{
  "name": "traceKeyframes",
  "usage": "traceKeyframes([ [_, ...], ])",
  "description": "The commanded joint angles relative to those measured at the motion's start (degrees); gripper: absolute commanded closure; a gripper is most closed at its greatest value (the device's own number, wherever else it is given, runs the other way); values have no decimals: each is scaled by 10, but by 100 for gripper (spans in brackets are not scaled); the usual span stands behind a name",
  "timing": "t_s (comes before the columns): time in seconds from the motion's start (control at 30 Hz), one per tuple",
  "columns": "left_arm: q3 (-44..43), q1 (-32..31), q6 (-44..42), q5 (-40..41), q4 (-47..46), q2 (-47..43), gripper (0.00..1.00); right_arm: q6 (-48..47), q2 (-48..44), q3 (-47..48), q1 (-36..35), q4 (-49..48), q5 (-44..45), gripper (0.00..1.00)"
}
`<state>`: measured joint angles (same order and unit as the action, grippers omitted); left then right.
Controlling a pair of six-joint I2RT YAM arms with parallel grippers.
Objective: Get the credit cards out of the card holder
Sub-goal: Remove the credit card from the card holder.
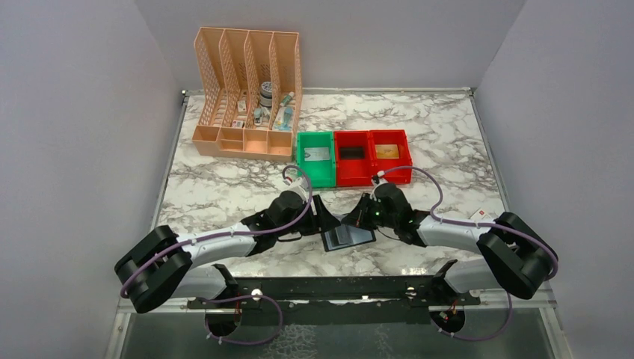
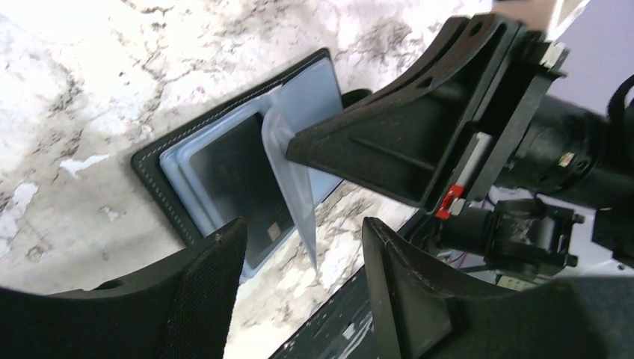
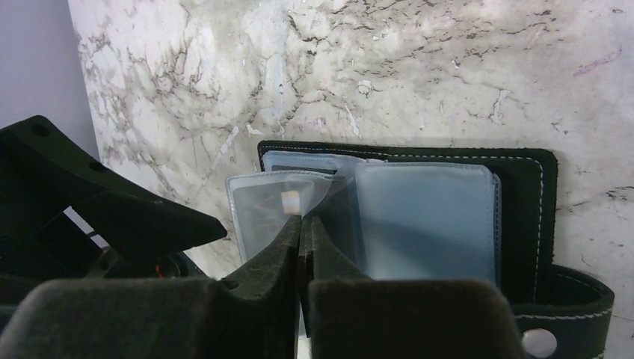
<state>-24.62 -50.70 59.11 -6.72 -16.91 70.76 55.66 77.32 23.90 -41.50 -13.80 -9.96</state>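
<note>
Nearest you, just ahead of the arm bases, the card holder (image 1: 348, 238) lies open and flat on the counter (image 1: 217, 187), between the two wrists. Your right tool (image 3: 300, 221) is pinched together on a clear sleeve (image 2: 295, 187) and holds that leaf up off the other pockets, almost on edge. Your left tool (image 2: 303, 224) hangs just over the open half with its jaws apart and nothing gripped, the raised leaf in line with the gap. Beside that leaf a dark card (image 2: 232, 176) sits in a grey-blue pocket, with a small chip-like patch near one corner. It looks fully seated, with no edge proud of the film that I can make out.

You appear to be in the drawing-out step: the right side exposes a pocket and the left side is about to take hold of the raised leaf. Next, bring the left tool to the raised leaf and close on it. The right tool should then open and let go of the leaf.

Farther back stand a green bin (image 1: 314, 157) and two red bins (image 1: 353, 157). The green one and the far red one each hold something flat, possibly cards already out. To the left of them, reaching farther back, is the peach file organizer (image 1: 247, 97), which you can leave alone
</note>
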Motion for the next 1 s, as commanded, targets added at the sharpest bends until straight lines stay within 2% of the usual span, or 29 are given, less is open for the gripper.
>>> traceKeyframes([
  [0.0, -13, -7, 32, 32, -65, 24, 42, 5, -15, -12, 5, -20, 3, 98],
  [0.47, -28, -13, 44, -16, -109, 122, 60, -4, -10, -7, 11, -20, -8, 97],
  [0.53, -32, -13, 40, -20, -114, 127, 64, -9, -9, -1, 13, -5, -4, 93],
  [0.73, -31, -14, 32, -23, -115, 126, 66, -42, -35, 23, 16, 98, 62, 71],
  [0.83, -28, -15, 30, -22, -115, 122, 66, -61, -54, 27, 17, 122, 84, 69],
  [0.97, -26, -14, 30, -20, -115, 119, 71, -89, -64, 31, 17, 122, 62, 73],
])
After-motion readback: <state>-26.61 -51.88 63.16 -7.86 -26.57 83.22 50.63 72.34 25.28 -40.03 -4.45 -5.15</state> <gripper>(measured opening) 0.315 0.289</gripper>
